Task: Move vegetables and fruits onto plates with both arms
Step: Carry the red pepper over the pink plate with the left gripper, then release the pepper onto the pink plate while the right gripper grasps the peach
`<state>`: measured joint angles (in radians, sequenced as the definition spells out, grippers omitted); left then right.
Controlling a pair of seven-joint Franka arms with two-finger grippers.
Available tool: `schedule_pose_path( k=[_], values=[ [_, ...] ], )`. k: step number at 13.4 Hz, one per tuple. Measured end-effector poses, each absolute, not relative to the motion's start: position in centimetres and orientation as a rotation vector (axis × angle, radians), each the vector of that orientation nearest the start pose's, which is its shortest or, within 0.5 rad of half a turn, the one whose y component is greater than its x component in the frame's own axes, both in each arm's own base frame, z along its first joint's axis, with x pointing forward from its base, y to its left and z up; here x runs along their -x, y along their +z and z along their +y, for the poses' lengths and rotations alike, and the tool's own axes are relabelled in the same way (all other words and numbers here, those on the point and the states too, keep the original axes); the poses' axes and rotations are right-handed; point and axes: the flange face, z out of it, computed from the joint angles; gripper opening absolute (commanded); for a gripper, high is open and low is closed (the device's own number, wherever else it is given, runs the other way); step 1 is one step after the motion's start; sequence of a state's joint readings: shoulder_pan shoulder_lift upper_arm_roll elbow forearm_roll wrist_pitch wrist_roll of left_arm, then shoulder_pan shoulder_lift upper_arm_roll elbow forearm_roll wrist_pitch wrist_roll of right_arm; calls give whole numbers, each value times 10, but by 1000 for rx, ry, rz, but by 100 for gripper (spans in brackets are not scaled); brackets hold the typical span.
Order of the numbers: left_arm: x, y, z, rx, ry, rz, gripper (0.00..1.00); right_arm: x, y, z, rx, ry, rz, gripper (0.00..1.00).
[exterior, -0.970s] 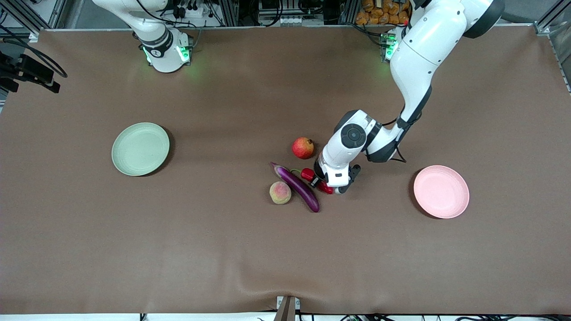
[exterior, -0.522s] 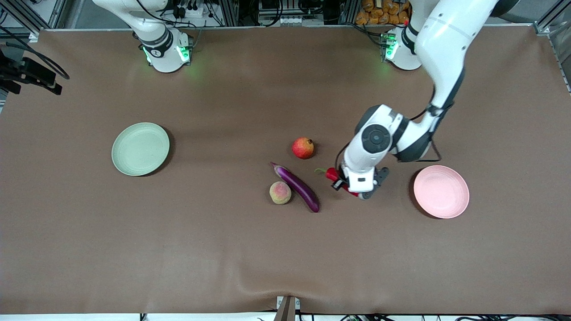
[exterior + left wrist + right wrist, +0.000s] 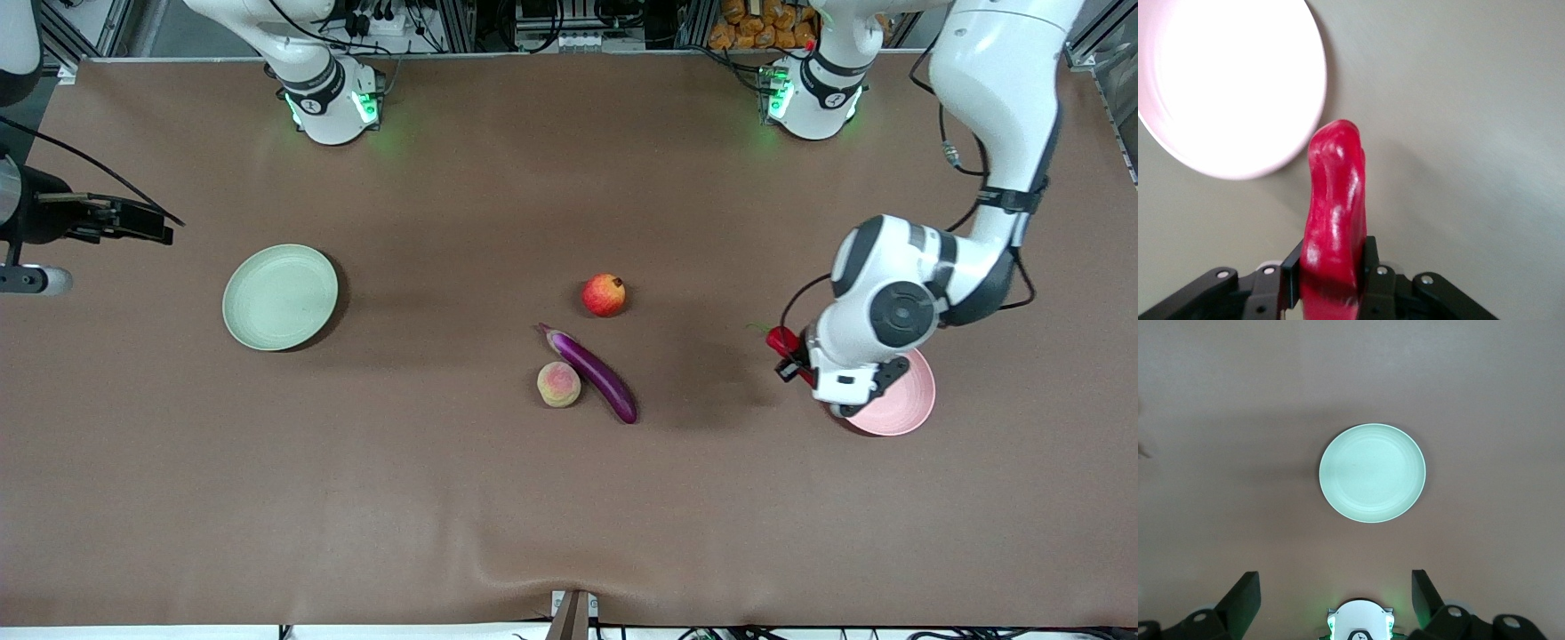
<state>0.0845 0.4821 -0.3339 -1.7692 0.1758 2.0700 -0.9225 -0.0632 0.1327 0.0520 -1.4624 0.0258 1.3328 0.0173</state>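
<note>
My left gripper [image 3: 803, 363] is shut on the red chili pepper [image 3: 783, 340], held in the air over the rim of the pink plate [image 3: 909, 404]. In the left wrist view the chili pepper [image 3: 1335, 200] sticks out from between the fingers of the left gripper [image 3: 1331, 268], with the pink plate [image 3: 1231, 80] just past its tip. The pomegranate [image 3: 604, 294], the purple eggplant [image 3: 591, 373] and the peach [image 3: 558, 384] lie mid-table. My right gripper [image 3: 1335, 587] hangs open and empty high over the table, looking down on the green plate [image 3: 1372, 472].
The green plate [image 3: 280, 296] sits toward the right arm's end of the brown table mat [image 3: 444, 498]. Both green-lit arm bases [image 3: 331, 105] stand along the table's edge farthest from the front camera.
The left arm has lifted the chili pepper from beside the eggplant and carried it to the pink plate's rim. The right arm has shifted at the table's end.
</note>
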Motion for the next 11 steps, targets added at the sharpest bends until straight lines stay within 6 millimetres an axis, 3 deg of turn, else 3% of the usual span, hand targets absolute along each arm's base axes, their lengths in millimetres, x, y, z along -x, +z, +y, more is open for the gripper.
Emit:
schedule_pose_path(
  k=[2, 5, 8, 11],
  values=[
    [-634, 290, -74, 2951, 214, -853, 0, -579, 567, 22, 3071, 393, 70, 100],
    [-637, 285, -17, 2986, 237, -772, 0, -605, 534, 100, 2960, 333, 362, 100],
    [-636, 278, 17, 2994, 249, -712, 0, -624, 491, 186, 2850, 294, 680, 100],
    [-639, 266, 36, 2970, 238, -669, 0, -630, 417, 284, 2796, 239, 857, 100]
  ],
)
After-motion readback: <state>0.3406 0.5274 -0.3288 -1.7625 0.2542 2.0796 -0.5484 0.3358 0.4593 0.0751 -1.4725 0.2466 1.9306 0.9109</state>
